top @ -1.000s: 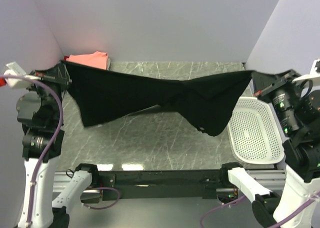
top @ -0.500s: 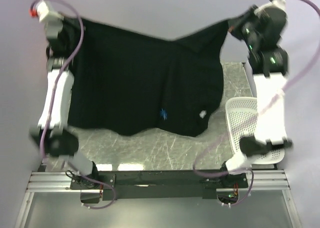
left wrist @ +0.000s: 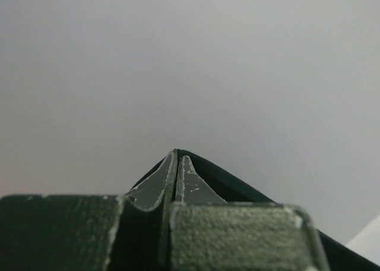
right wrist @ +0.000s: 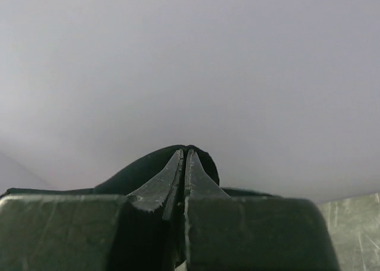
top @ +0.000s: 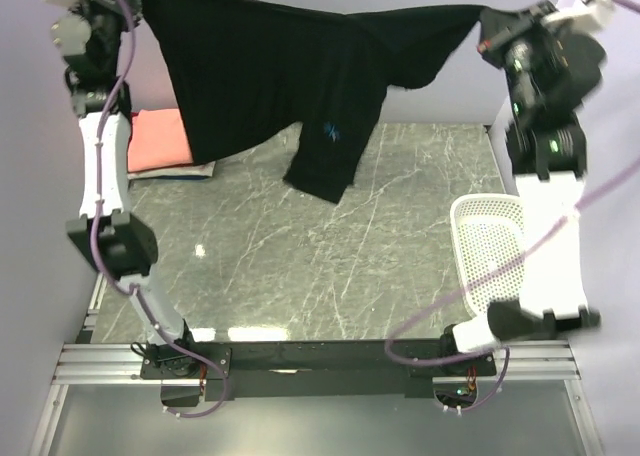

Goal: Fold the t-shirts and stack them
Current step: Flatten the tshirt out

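I have the large black cloth t-shirt [top: 260,71] strung up high between both arms, well above the grey-green marbled table [top: 330,276]. The left jaws are clenched on one top corner at the far left, and the right jaws on the other at the far right. Each wrist view shows the tips pressed together with a thin ridge of black cloth pinched between them.

I judge the shirt is held this way so that its own weight pulls it open before I lay it down to fold. It is not flat, though. The top edge sags between the two grips, the right part bunches into a fold, and a narrow tail with a small blue mark hangs lowest near the middle, seemingly off the table.

At the far left of the table lies a folded salmon-pink cloth shirt [top: 160,141], which I take as the start of the stack. A white plastic mesh basket [top: 485,241] sits at the right edge, partly behind the right arm [top: 550,216].

I cannot tell whether I hold shoulders or hem, nor where the sleeves are, since black on black hides the seams. The wrist views show mostly wall beyond the tips. Something dark under the pink shirt's near edge is too small to make out beside the left arm [top: 100,166].
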Tool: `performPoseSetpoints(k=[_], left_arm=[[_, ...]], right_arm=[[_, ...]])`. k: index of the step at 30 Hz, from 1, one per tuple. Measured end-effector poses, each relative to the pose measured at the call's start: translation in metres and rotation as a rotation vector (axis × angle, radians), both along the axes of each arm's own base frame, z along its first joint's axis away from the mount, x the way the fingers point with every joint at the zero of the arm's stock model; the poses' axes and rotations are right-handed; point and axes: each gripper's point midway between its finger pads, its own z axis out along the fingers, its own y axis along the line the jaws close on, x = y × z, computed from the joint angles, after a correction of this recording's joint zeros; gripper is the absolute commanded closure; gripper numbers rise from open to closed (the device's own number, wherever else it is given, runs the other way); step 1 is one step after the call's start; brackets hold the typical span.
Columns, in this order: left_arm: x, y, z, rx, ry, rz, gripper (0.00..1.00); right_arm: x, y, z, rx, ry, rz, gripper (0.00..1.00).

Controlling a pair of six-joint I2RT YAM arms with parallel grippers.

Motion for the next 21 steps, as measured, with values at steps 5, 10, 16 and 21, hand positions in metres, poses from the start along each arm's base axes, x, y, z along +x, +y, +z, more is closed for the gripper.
performPoseSetpoints(k=[5,10,16,21], left_arm=[[-0.050,0.001,0.004,-0.003,-0.037,-0.022,1.00],[-0.087,-0.003,-0.082,-0.075,0.107,-0.020,1.00],[-0.150,0.004,-0.238,-0.261,0.424,0.085,1.00],[-0.226,0.004,-0.287,-0.350,0.486,0.189,1.00]], right_arm=[[-0.055,-0.006,-0.012,0.009,-0.037,-0.010,1.00],[-0.076,-0.007,-0.120,0.034,0.139,-0.009,1.00],[-0.110,0.001,-0.283,0.078,0.493,0.032,1.00],[-0.161,0.009,-0.340,0.083,0.608,0.092,1.00]])
